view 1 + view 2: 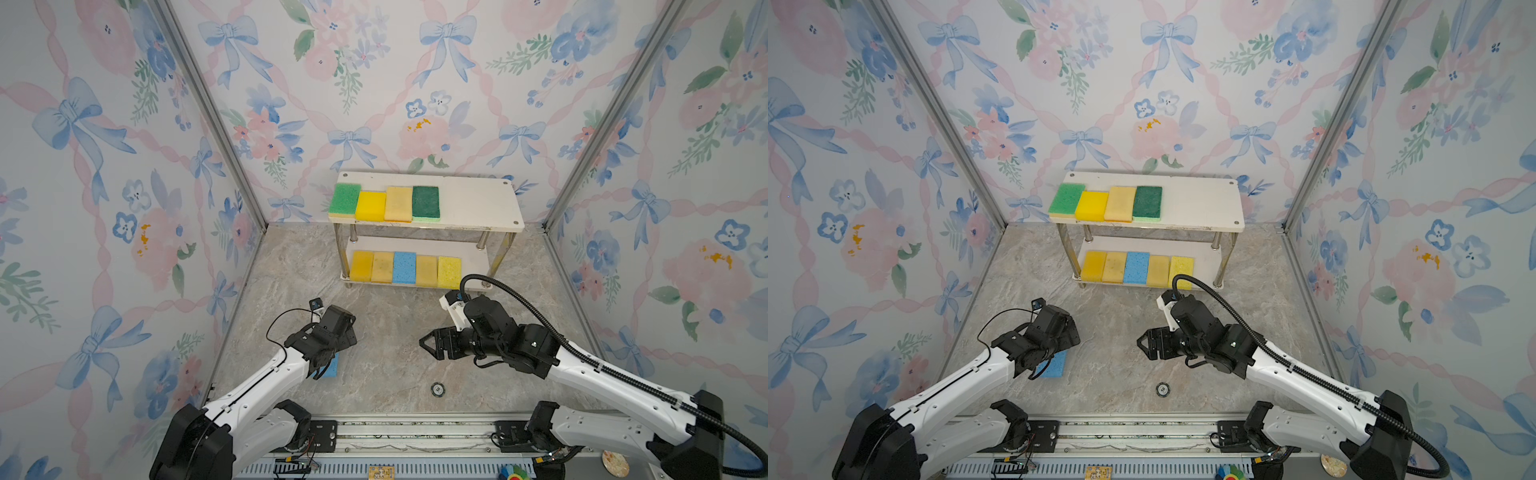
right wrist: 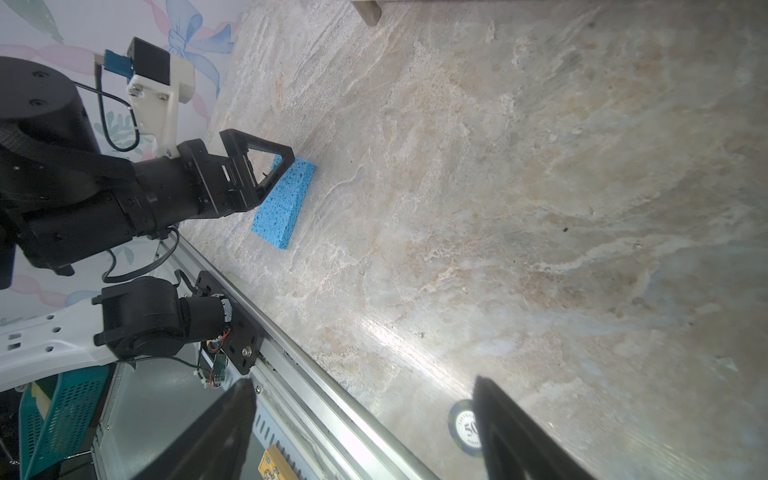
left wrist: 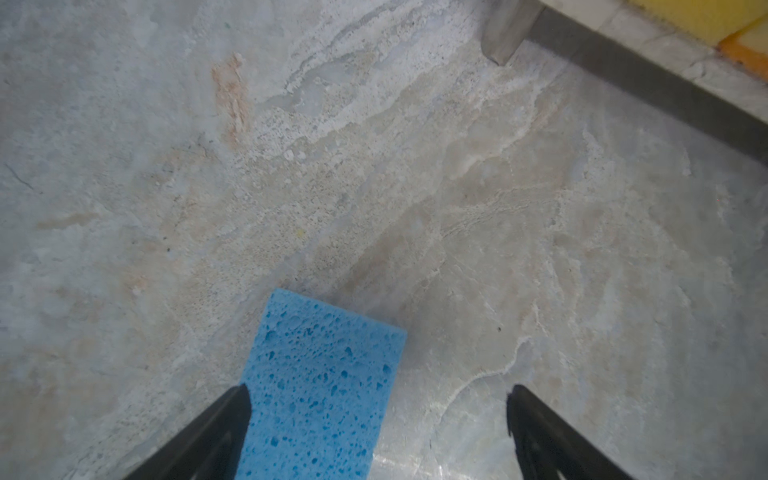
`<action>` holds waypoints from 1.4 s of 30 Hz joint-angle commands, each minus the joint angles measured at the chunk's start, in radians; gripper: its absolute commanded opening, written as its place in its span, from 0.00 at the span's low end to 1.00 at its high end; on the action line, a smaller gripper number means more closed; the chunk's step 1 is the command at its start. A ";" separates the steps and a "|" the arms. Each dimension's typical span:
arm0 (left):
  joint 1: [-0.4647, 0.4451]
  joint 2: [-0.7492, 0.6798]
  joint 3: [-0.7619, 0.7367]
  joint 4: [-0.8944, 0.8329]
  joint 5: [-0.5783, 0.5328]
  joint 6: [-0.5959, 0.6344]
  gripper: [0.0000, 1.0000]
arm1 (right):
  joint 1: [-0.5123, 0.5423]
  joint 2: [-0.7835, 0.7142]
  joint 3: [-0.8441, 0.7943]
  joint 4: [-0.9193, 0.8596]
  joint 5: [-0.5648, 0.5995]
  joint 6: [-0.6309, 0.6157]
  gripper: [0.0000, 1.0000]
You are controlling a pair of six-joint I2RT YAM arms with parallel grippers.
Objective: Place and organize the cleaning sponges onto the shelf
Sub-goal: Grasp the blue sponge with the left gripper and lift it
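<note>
One blue sponge (image 3: pixel 320 386) (floor (image 3: pixel 561 249)), left hand (image 3: pixel 379 392) spread

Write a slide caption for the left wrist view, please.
Open left claw poised at a blue sponge lying flat on the marbled tabletop.

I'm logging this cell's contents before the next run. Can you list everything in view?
White two-tier shelf with chrome legs: one, white, at the back of the marble-pattern tabletop.
Top-board foam sponges: four, light green, yellow, tan, dark green; side by side at its left end.
Lower-board foam sponges: five, orange-yellow, tan, blue, tan, pale yellow; in a row.
Loose blue foam sponge: one, light blue, flat on the tabletop.
Round black-and-white chip: one, tabletop, near the front.
Left hand: one, black, open, at the loose sponge.
Right hand: one, black, open, empty, above the tabletop.
</note>
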 commanded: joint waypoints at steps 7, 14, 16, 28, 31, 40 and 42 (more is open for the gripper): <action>0.074 0.140 0.008 -0.023 -0.015 0.020 0.98 | 0.009 -0.044 -0.013 -0.003 0.025 -0.016 0.86; 0.113 0.235 0.026 -0.023 0.037 0.050 0.98 | 0.009 -0.100 -0.048 -0.007 0.041 -0.012 0.87; 0.114 0.260 0.031 -0.022 0.065 0.056 0.98 | 0.009 -0.118 -0.050 -0.019 0.050 -0.016 0.87; 0.112 0.304 0.050 -0.017 0.237 0.069 0.67 | 0.009 -0.177 -0.066 -0.030 0.087 -0.015 0.89; 0.110 0.280 0.053 -0.018 0.290 0.052 0.65 | 0.009 -0.173 -0.063 -0.023 0.087 -0.015 0.89; 0.020 0.181 0.105 0.069 0.458 -0.107 0.66 | 0.009 -0.160 -0.032 -0.054 0.092 -0.031 0.89; -0.016 0.159 0.105 0.133 0.490 -0.188 0.67 | 0.008 -0.166 -0.030 -0.059 0.093 -0.031 0.89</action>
